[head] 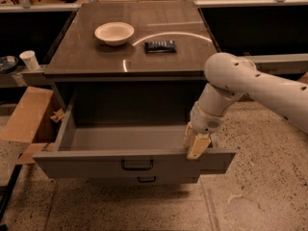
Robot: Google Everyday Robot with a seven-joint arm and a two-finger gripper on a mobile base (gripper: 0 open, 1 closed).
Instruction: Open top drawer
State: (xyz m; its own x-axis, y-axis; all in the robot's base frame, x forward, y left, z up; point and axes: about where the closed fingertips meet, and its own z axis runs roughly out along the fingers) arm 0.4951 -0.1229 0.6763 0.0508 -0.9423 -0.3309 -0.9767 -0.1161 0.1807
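Grey metal top drawer (134,163) wide open, your beige gripper (197,146) at its front rim, right side, can't tell if clenched

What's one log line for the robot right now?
top drawer: open | gripper: at its front edge, right side | bowl, dark packet: on cabinet top
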